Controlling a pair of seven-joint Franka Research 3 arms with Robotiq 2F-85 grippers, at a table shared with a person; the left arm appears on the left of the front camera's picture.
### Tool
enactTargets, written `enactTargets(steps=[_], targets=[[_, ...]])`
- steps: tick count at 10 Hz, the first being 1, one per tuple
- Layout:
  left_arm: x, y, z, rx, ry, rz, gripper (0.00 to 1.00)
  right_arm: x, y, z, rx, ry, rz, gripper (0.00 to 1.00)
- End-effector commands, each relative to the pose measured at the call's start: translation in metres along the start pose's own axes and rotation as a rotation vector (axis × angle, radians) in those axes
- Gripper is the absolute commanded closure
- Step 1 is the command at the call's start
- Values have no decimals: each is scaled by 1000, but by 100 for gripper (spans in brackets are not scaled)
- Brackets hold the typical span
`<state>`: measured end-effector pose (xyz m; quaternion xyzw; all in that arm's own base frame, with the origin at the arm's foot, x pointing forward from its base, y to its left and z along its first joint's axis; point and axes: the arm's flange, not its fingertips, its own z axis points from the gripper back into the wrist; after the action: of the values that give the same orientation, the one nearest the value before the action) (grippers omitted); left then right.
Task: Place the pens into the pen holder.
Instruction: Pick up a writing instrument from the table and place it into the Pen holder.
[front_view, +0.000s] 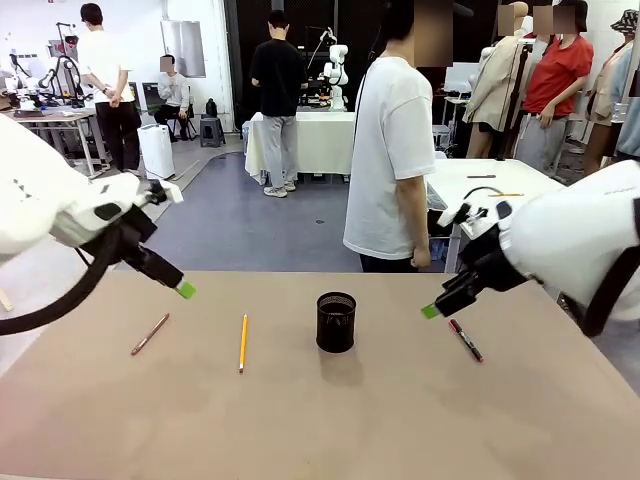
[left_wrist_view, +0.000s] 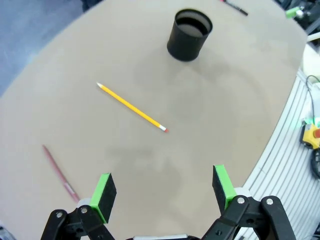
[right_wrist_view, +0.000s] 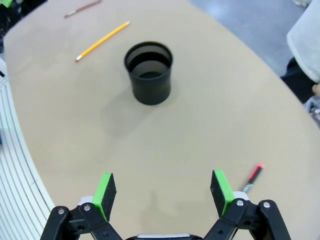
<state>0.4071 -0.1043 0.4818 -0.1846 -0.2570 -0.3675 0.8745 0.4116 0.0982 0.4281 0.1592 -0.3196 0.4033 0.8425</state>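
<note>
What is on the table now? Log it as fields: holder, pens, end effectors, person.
pen holder: upright, mid-table, empty
yellow pen: lying flat, left of the pen holder
reddish-brown pen: lying flat, farther left
red-tipped pen: lying flat, right of the pen holder
left end effector: open, above the table, holding nothing
right end effector: open, above the table, holding nothing
person: standing at the far side

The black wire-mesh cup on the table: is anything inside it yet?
Nothing sticks out of the small black wire-mesh cup; seen from above, its inside looks empty. Its near wall hides part of the floor inside.
</note>
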Motion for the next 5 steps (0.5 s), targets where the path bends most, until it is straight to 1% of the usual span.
enactTargets(steps=[1, 3, 5], targets=[[-5, 20, 15, -32, -56, -78, 0, 7, -43, -6, 84, -72, 40, 0], [-6, 30, 27, -8, -59, -96, 0, 13, -81, 2, 128, -79, 56, 0], [-11, 38, 30, -12, -51, -108, 0, 20, -110, 14, 166, -111, 70, 0]])
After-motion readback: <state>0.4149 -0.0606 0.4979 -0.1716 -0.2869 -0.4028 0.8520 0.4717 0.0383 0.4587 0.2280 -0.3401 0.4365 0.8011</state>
